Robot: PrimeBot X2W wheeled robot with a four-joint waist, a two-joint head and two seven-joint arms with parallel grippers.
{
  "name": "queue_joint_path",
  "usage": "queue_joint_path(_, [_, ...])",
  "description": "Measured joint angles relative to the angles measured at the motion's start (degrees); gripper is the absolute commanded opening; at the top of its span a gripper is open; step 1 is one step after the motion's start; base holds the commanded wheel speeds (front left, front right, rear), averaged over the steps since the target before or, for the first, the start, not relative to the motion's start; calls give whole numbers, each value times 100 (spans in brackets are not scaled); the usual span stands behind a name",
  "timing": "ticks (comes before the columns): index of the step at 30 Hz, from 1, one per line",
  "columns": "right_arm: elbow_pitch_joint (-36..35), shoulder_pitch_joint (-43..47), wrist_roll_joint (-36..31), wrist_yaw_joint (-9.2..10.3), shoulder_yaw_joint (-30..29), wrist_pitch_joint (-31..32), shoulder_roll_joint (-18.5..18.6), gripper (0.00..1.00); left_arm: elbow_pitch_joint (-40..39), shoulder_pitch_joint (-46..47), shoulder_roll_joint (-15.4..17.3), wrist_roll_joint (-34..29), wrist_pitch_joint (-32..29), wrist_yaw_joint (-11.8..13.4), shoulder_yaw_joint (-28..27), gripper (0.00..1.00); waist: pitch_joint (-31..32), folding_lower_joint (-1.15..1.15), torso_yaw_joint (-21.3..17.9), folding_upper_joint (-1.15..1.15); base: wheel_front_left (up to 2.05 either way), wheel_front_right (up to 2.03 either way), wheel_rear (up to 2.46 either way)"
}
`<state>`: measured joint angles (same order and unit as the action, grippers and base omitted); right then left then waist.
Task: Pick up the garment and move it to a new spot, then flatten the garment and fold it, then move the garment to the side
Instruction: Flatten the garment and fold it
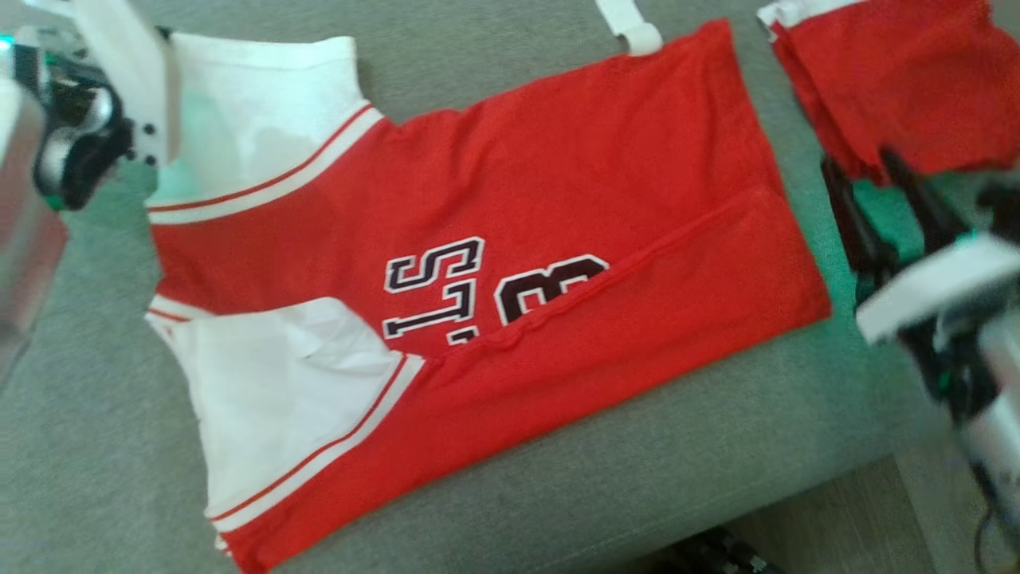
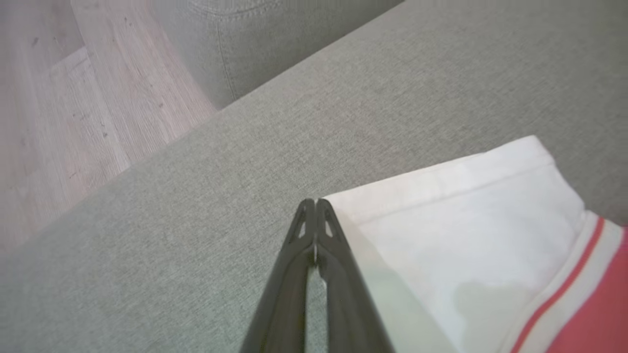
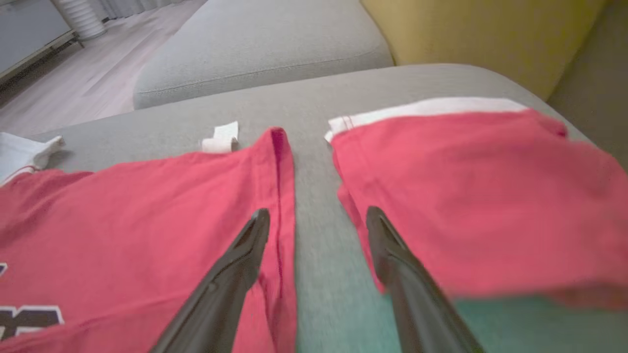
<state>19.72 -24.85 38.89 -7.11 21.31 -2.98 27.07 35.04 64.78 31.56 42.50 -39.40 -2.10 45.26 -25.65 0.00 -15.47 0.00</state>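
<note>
Head view: the jersey (image 1: 574, 183) lies flat on the cushion (image 1: 637, 462), its near side already folded over the number. Further folds and the move aside look undone.

Left wrist view: the left gripper (image 2: 315, 203) is closed tight at the jersey's sleeve (image 2: 466, 220) corner; I cannot tell whether it pinches cloth.

Right wrist view: the right gripper (image 3: 319, 215) gapes empty just beside the jersey.

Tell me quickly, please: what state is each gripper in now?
Left gripper: closed beside the white sleeve; whether it grips cloth cannot be told.
Right gripper: open, holding nothing.
</note>
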Motion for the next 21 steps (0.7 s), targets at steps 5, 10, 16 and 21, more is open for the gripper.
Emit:
queue_joint_path(5, [141, -913, 193, 0, 331, 743, 40, 100, -15, 122, -176, -100, 268, -42, 73, 0, 29, 0, 241, 0, 0, 0, 0])
queue_joint_path(10, [739, -1610, 446, 0, 603, 1268, -143, 100, -7, 281, -328, -157, 380, -101, 132, 0, -9, 0, 385, 0, 0, 0, 0])
queue_joint_path(16, [1408, -2235, 565, 0, 759, 1282, -301, 100, 3, 382, -431, -223, 428, -163, 221, 0, -88, 0, 464, 0, 0, 0, 0])
queue_joint_path(21, [1624, -2605, 1128, 0, 1018, 1627, -292, 100, 24, 480, -437, -223, 443, -202, 258, 0, -167, 1, 453, 0, 0, 0, 0])
